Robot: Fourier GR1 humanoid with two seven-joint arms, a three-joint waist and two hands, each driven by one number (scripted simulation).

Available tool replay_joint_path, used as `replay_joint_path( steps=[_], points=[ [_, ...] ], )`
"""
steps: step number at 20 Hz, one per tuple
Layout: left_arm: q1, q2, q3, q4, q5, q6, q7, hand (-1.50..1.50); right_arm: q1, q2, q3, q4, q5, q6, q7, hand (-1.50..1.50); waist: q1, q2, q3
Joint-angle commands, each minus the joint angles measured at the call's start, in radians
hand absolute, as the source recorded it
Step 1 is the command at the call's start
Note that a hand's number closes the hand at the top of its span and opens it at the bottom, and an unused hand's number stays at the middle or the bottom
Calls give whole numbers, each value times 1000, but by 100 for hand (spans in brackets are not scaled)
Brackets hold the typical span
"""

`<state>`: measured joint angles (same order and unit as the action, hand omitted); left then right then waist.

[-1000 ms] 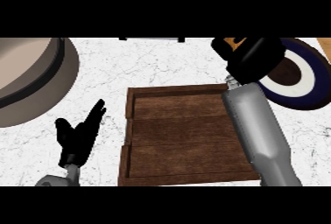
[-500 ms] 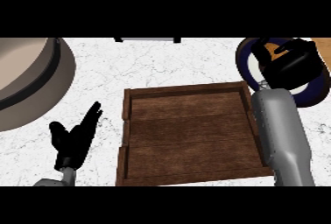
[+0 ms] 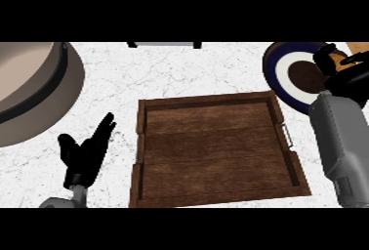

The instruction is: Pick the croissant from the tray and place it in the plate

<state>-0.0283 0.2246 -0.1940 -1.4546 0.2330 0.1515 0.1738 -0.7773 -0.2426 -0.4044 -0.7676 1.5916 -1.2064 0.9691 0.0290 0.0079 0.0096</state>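
Note:
The brown wooden tray (image 3: 216, 197) lies in the middle of the counter with nothing in it. At the upper right is the plate (image 3: 282, 68), with a navy rim, a white ring and a dark centre. My right hand (image 3: 351, 78) hangs over the plate's right part, its fingers curled round the croissant (image 3: 337, 59). Only orange bits of the croissant show between the black fingers. My left hand (image 3: 85, 154) rests open on the counter left of the tray, fingers pointing up.
A large round grey pot (image 3: 32, 93) fills the upper left corner. A dark object (image 3: 164, 44) shows at the far edge of the white marble counter. My right forearm (image 3: 342, 141) runs along the tray's right side.
My right hand has carried the croissant rightwards, from the plate's left edge to over the plate. The left hand has hardly moved.

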Motion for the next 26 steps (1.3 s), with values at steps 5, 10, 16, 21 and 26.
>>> replay_joint_path(
  steps=[5, 10, 16, 21, 26],
  points=[
    [9, -42, -31, 25, -15, 15, 28, 0, -45, -93, -26, 233, -317, 122, -45, -150, 6, 11, -5],
    [17, -30, -21, 33, -24, 6, 7, 0, -23, -90, 8, 211, -574, 97, -280, -150, 10, 14, -1],
    [34, -11, 3, 27, -3, -32, -24, 0, 5, -85, 28, 88, -767, 14, -509, -150, 16, 16, 0],
    [22, -10, 21, 37, 12, -37, 0, 0, 65, -101, 18, -70, -967, -15, -659, -150, -1, 12, -1],
    [2, -36, 11, 53, -16, -3, 14, 0, 189, -43, 27, -271, -1232, 52, -829, -150, -23, 3, -3]
  ],
)
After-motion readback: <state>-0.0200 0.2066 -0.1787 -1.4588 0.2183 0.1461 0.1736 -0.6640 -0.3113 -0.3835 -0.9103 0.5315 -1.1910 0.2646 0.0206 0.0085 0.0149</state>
